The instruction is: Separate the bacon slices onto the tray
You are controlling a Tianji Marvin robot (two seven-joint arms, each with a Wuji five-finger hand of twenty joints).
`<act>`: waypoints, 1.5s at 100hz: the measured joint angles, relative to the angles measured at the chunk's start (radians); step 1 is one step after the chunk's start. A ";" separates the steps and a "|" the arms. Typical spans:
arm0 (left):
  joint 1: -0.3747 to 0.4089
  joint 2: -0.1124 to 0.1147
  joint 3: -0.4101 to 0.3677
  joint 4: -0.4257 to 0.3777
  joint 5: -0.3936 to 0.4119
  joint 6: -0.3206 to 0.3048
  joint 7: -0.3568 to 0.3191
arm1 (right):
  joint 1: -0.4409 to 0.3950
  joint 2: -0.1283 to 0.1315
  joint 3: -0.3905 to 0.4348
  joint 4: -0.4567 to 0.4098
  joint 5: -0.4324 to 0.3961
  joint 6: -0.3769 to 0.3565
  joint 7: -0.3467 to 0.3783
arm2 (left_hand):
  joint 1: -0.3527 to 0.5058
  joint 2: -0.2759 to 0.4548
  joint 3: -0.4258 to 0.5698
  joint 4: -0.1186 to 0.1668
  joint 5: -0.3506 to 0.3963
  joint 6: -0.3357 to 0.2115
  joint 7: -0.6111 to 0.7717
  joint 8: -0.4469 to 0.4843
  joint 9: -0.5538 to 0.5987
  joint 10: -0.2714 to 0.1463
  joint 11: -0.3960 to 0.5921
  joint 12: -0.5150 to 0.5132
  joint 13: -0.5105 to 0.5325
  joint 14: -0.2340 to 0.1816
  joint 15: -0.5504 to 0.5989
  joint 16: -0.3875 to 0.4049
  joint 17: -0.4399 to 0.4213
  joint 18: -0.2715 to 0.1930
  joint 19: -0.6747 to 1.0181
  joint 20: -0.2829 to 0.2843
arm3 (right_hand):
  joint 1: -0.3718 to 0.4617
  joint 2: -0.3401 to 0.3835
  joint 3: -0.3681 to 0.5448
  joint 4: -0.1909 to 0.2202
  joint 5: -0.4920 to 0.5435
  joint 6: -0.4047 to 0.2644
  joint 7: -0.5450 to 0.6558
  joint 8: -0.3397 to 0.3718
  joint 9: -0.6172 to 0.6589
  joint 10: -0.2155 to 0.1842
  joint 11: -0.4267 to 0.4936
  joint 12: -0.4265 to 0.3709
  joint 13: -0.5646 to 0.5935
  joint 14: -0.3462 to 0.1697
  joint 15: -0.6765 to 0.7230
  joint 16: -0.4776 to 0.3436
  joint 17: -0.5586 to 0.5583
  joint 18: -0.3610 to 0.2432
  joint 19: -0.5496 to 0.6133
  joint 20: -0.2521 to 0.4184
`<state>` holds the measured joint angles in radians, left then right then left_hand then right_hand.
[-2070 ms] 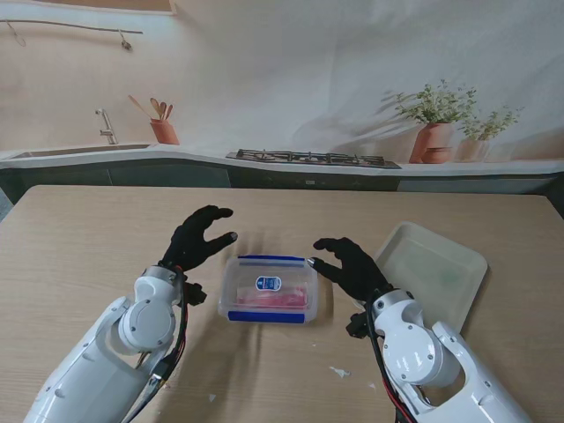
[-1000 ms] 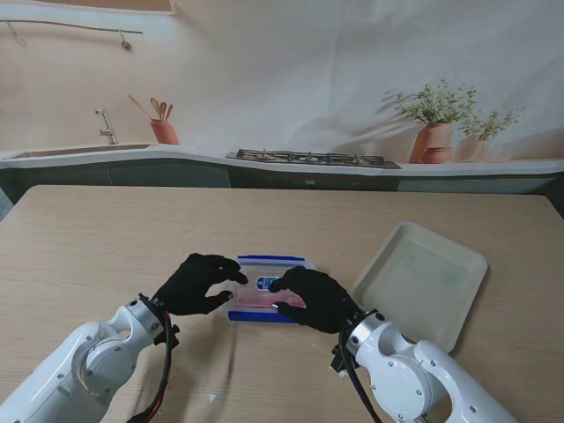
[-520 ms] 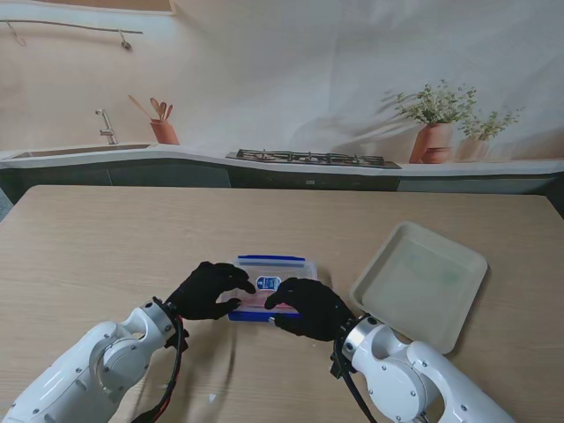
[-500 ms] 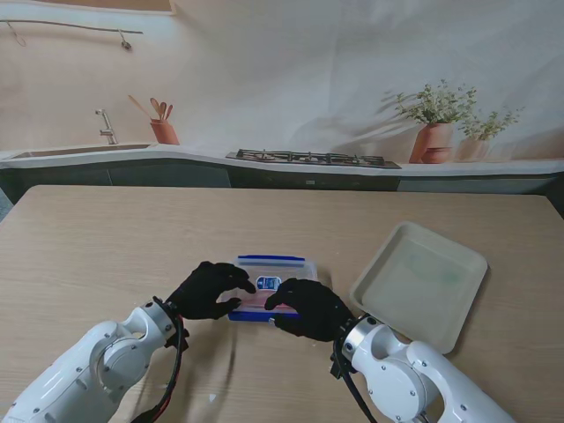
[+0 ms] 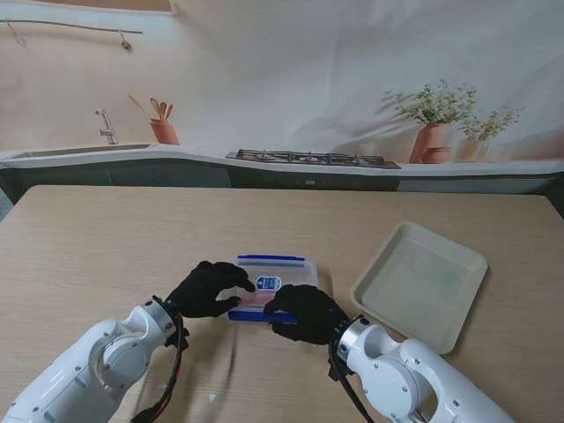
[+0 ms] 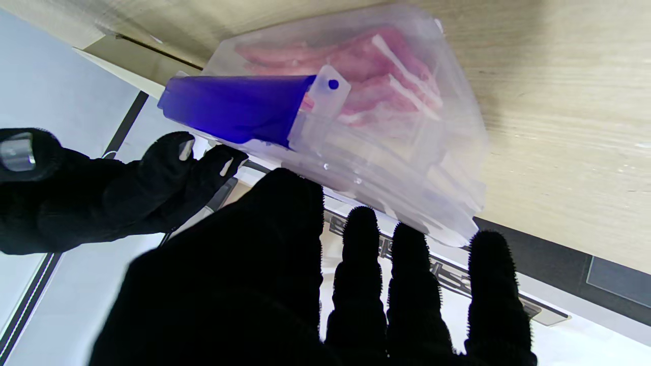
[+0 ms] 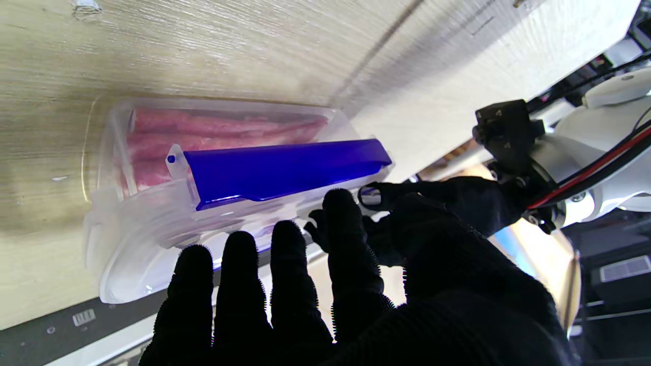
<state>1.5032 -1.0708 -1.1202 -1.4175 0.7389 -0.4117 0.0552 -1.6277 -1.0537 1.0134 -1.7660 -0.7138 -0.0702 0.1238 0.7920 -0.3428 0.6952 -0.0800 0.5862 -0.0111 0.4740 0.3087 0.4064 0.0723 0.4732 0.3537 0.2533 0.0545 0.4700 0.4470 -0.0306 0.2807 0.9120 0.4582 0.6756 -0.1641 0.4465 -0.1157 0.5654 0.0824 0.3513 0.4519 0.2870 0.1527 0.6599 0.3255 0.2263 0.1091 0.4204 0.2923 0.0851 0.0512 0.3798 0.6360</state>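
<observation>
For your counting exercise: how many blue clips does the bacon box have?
2. One clip runs along the box's far edge; the other clip along its near edge, partly hidden by the right robot hand.

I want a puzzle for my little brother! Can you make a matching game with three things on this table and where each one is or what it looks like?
Things:
1. tray
2. bacon
3. clip

Descriptions:
A. blue, on the box's edge
B. pink, inside the clear box
C. pale, holds nothing, to the right of the box

Pairs: 1-C, 2-B, 3-A
</observation>
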 measured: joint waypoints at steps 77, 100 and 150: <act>0.006 0.000 0.000 -0.011 -0.012 0.021 -0.012 | 0.024 0.003 -0.019 -0.007 0.005 0.047 0.043 | 0.001 0.001 0.000 0.000 0.000 0.000 0.000 0.000 0.000 0.000 0.000 0.000 -0.008 -0.006 -0.013 -0.001 -0.001 0.000 0.000 0.000 | 0.000 0.000 0.000 0.000 0.026 0.022 -0.022 -0.020 -0.024 -0.010 -0.019 0.000 -0.031 -0.029 -0.014 -0.003 -0.036 -0.027 -0.023 0.000; 0.006 0.000 0.000 -0.012 -0.012 0.021 -0.013 | 0.032 0.007 -0.026 -0.015 0.014 0.066 0.066 | 0.001 0.001 0.000 0.000 0.000 0.000 0.000 0.000 0.000 0.000 0.000 0.000 -0.008 -0.006 -0.013 -0.001 -0.001 0.000 0.000 0.000 | 0.000 0.000 0.000 0.000 0.034 0.034 -0.034 -0.020 -0.035 -0.010 -0.019 -0.008 -0.044 -0.029 -0.020 -0.005 -0.048 -0.021 -0.026 0.003; 0.003 0.000 0.006 -0.012 -0.017 0.029 -0.016 | 0.044 0.011 -0.027 -0.023 0.026 0.071 0.100 | 0.001 0.001 0.000 0.000 0.000 -0.002 0.000 0.000 0.000 0.000 0.000 0.000 -0.009 -0.011 -0.013 -0.001 -0.002 0.000 0.000 0.000 | 0.000 0.000 0.010 0.000 0.063 0.048 -0.053 -0.013 -0.035 -0.023 -0.019 -0.010 -0.058 -0.021 -0.017 -0.013 -0.061 -0.002 -0.026 0.011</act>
<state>1.5062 -1.0704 -1.1146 -1.4299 0.7216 -0.3828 0.0392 -1.5842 -1.0429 0.9861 -1.7893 -0.6878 0.0008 0.2237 0.7934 -0.3414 0.6957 -0.0801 0.5862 -0.0129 0.4740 0.3087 0.4061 0.0721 0.4733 0.3538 0.2438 0.0430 0.4569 0.4460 -0.0323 0.2808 0.9121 0.4583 0.6756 -0.1641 0.4569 -0.1157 0.6288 0.1308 0.2984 0.4386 0.2520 0.1298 0.6411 0.3151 0.1678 0.0884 0.4029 0.2793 0.0244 0.0495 0.3535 0.6474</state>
